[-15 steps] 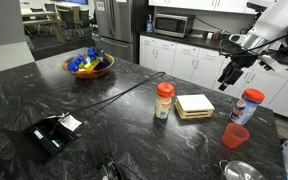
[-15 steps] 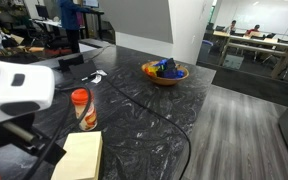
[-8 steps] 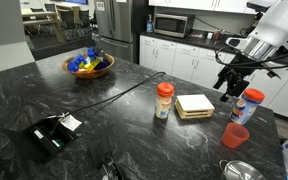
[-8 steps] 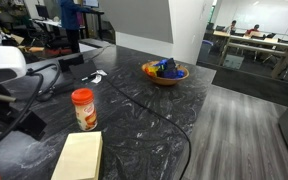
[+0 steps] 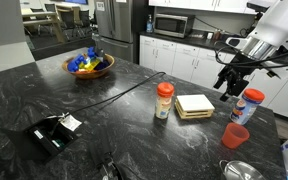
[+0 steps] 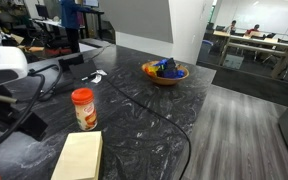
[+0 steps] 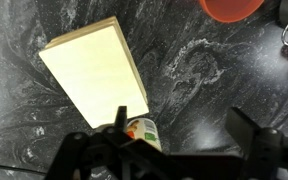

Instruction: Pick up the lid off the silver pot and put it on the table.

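The silver pot (image 5: pixel 240 170) stands at the near edge of the black marbled table (image 5: pixel 114 120), partly cut off by the frame. The lid (image 5: pixel 241 166) shows only as a shiny metal top on it, and its detail is unclear. My gripper (image 5: pixel 227 90) hangs open and empty above the table, between the beige pad and the blue-labelled jar, well behind the pot. In the wrist view the two dark fingers of the gripper (image 7: pixel 184 128) are spread apart near the beige pad and a jar. Pot and lid are mostly out of that view.
A red cup (image 5: pixel 235 135) (image 7: pixel 234 8) stands between the gripper and the pot. Nearby are a beige pad (image 5: pixel 194 105) (image 7: pixel 92 70) (image 6: pixel 79 157), a red-capped jar (image 5: pixel 164 100) (image 6: pixel 83 108) (image 7: pixel 144 132) and a blue-labelled jar (image 5: pixel 251 104). Farther off are a wooden bowl (image 5: pixel 89 65) (image 6: pixel 165 72), a black device (image 5: pixel 49 133) and a cable (image 5: pixel 124 90).
Since a second ago my gripper has moved a little sideways above the table near the blue-labelled jar. Over the last half second nothing has visibly moved.
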Action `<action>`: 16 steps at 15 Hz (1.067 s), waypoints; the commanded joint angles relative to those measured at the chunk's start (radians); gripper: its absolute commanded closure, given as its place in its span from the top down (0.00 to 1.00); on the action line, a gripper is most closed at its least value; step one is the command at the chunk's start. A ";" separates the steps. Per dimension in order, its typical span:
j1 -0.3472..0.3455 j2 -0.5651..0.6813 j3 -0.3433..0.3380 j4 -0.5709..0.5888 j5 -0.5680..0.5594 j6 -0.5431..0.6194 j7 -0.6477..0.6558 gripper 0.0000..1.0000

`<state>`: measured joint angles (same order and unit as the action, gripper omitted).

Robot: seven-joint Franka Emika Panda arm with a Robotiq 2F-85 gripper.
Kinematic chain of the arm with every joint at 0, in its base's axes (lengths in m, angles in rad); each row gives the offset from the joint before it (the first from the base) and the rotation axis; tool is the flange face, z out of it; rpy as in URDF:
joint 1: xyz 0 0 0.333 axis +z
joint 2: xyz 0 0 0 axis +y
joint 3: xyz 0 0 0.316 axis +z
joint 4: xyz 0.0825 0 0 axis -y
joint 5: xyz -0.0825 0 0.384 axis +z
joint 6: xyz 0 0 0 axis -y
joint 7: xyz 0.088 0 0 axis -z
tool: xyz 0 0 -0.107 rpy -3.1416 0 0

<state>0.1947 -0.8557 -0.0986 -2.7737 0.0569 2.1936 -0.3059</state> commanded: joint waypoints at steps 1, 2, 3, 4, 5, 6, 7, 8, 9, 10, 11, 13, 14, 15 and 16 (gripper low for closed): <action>0.003 0.003 0.031 0.002 -0.010 0.002 -0.013 1.00; 0.019 0.004 0.048 0.003 -0.012 -0.004 -0.017 1.00; 0.036 0.006 0.067 0.002 -0.015 -0.010 -0.021 1.00; 0.055 0.008 0.086 0.002 -0.018 -0.018 -0.028 1.00; 0.082 0.011 0.107 0.000 -0.025 -0.030 -0.043 1.00; 0.112 0.012 0.129 -0.002 -0.029 -0.040 -0.057 1.00; 0.142 0.014 0.147 -0.004 -0.028 -0.048 -0.068 1.00; 0.173 0.024 0.168 -0.007 -0.027 -0.052 -0.077 1.00; 0.199 0.034 0.186 -0.008 -0.026 -0.048 -0.082 1.00; 0.223 0.051 0.201 -0.010 -0.011 -0.015 -0.070 1.00; 0.206 0.026 0.192 -0.011 -0.009 -0.037 -0.039 1.00; 0.229 0.043 0.205 -0.011 -0.007 -0.034 -0.040 1.00; 0.228 0.046 0.204 -0.010 -0.007 -0.033 -0.042 1.00; 0.228 0.047 0.202 -0.010 -0.007 -0.033 -0.044 1.00; 0.228 0.047 0.201 -0.010 -0.007 -0.033 -0.045 1.00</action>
<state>0.4260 -0.8088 0.0998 -2.7855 0.0471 2.1630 -0.3485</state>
